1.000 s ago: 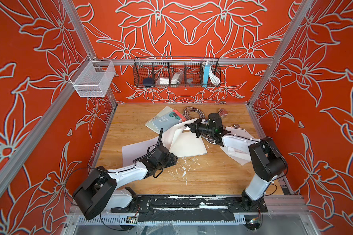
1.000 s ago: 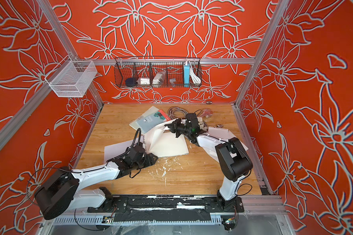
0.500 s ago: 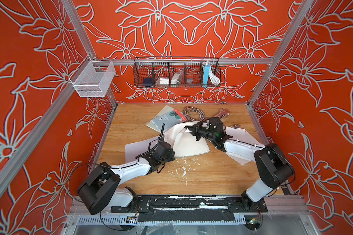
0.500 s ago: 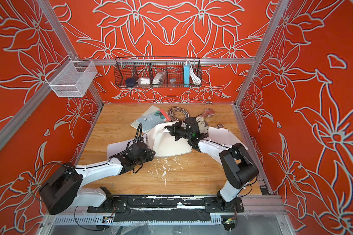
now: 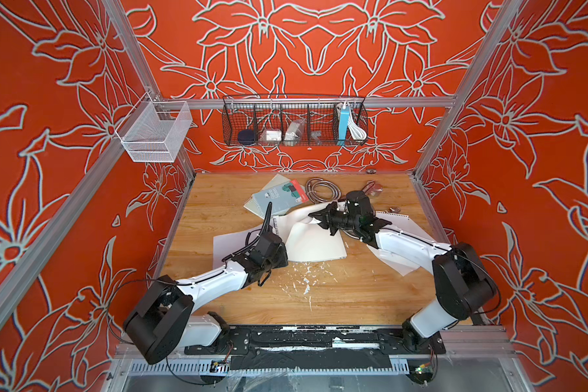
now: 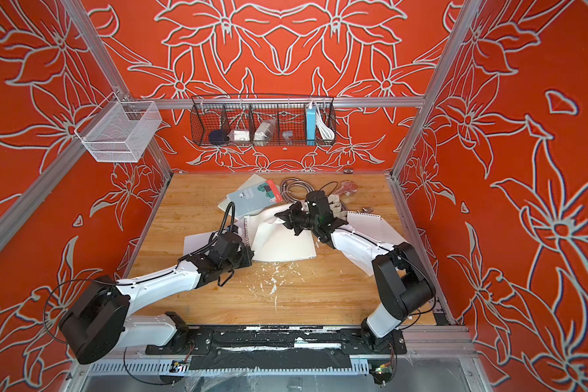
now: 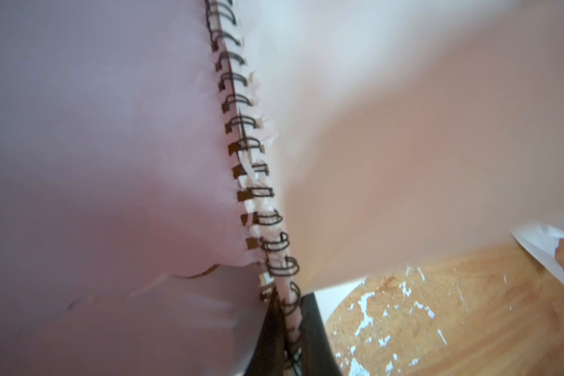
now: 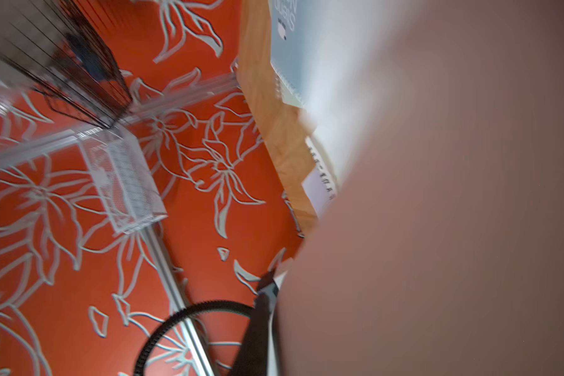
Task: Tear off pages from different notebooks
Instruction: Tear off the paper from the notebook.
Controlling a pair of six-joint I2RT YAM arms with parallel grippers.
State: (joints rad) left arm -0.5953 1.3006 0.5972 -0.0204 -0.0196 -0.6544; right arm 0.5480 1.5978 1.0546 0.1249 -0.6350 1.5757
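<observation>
An open spiral notebook (image 5: 319,247) lies mid-table. My left gripper (image 5: 279,237) is shut on its wire binding (image 7: 251,169), which runs between the dark fingers (image 7: 313,325). One white page (image 5: 301,220) curls up from the notebook to my right gripper (image 5: 314,217). In the right wrist view that page (image 8: 437,228) lies against one finger (image 8: 258,325) and hides the other. The blue Steno notebook (image 5: 279,200) rests on a pale grey-green notebook (image 5: 277,179) at the back. Loose pages lie on the left (image 5: 231,244) and on the right (image 5: 401,224).
Paper shreds (image 5: 302,275) litter the wood in front of the notebook. A coiled metal hose (image 5: 321,190) lies at the back. A black wire basket (image 5: 294,122) hangs on the rear wall, and a white mesh basket (image 5: 153,135) on the left rail.
My left gripper has stayed at the notebook's binding and is shut on it. The right gripper has stayed at the raised page, with its elbow swinging out to the right.
</observation>
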